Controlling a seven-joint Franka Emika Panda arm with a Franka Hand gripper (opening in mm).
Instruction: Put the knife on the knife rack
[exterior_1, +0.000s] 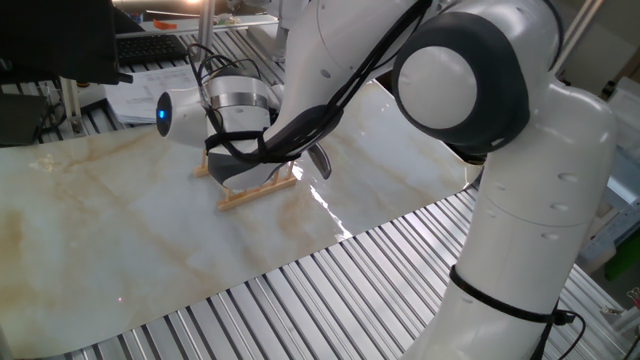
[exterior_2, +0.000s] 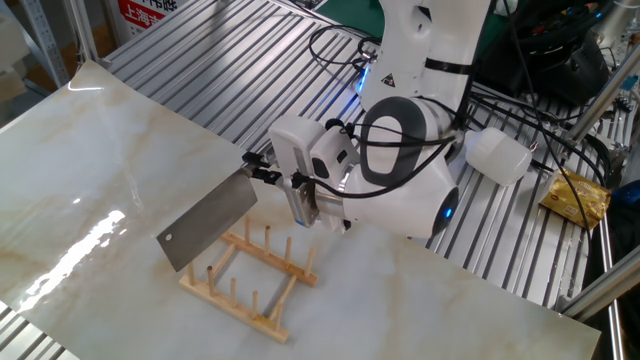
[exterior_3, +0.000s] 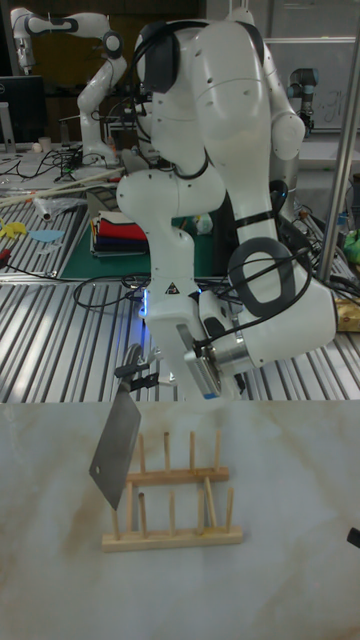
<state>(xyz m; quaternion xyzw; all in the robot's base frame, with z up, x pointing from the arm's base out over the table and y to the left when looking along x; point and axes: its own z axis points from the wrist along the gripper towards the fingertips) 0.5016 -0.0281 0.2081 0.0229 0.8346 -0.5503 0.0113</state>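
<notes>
In one fixed view the arm hides most of the knife rack (exterior_1: 256, 186) and all but the end of the knife (exterior_1: 319, 159) handle at its 2 o'clock. Elsewhere the gripper (exterior_2: 262, 170) fingers are visible around the handle.

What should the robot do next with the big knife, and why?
Probably ease the knife a little further down between the pegs of the knife rack. The hand grips the handle, and the blade hangs tilted at one end of the rack, its lower corner already among the pegs. I can't tell whether it touches the rails, so letting go now looks too early.
</notes>
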